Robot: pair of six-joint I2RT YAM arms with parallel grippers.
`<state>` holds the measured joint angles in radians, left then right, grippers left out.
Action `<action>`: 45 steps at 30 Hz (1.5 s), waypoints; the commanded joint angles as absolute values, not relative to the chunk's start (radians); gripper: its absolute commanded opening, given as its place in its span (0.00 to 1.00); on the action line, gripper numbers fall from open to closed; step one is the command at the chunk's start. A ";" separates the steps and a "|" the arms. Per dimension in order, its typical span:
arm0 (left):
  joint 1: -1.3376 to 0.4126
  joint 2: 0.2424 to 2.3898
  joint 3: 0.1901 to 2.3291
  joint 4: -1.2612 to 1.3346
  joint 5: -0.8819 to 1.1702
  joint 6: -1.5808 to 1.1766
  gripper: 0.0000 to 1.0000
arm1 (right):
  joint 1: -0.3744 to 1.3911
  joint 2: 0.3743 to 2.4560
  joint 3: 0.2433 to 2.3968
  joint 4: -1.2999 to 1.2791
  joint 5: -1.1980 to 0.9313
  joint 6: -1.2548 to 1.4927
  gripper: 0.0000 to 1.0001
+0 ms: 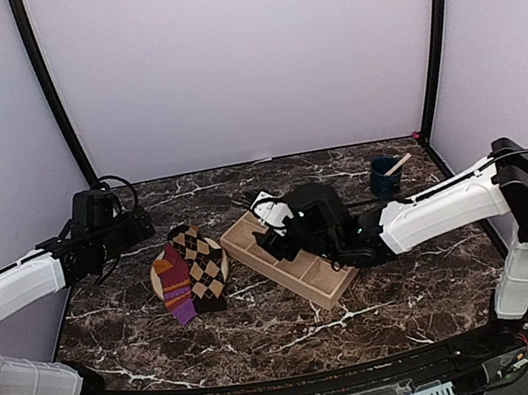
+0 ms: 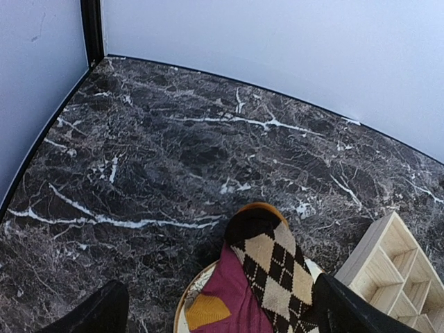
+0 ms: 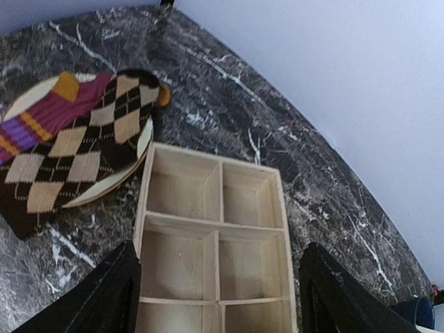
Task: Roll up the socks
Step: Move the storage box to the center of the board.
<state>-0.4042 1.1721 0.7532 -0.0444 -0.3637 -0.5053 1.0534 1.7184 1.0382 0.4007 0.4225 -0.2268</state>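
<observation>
Top external shows the magenta sock (image 1: 174,285) and argyle sock (image 1: 204,266), light, limp and soft, lying side by side on the plate (image 1: 157,279) at the left of the tabletop (image 1: 266,331), best pinched at their near, seemingly cuff ends, while left tool (image 2: 222,316) and right tool (image 3: 222,298) gape empty.

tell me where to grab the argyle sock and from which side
Probably the argyle sock at its near end, which lies past the plate rim on the table. Come from above, on the side facing the wooden tray: the sock lies flat, and the purple sock is tucked under its other edge.
</observation>
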 commanded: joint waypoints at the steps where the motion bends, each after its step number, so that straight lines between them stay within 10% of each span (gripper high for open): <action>1: -0.406 1.189 0.789 -0.135 -0.359 -0.562 0.95 | 1.069 1.788 1.159 0.229 0.502 -0.176 0.73; 18: -0.405 1.298 0.804 -0.140 -0.167 -0.513 0.86 | 1.113 1.901 1.346 -0.164 0.538 0.478 0.43; 45: -0.405 1.313 0.757 -0.095 -0.006 -0.531 0.80 | 1.123 1.849 1.191 -0.325 0.485 1.102 0.37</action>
<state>-0.4042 1.3151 0.7605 -0.1059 -0.0349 -0.5285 1.1072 1.8626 1.1946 -0.2974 0.5095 1.0233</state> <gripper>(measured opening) 0.800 0.380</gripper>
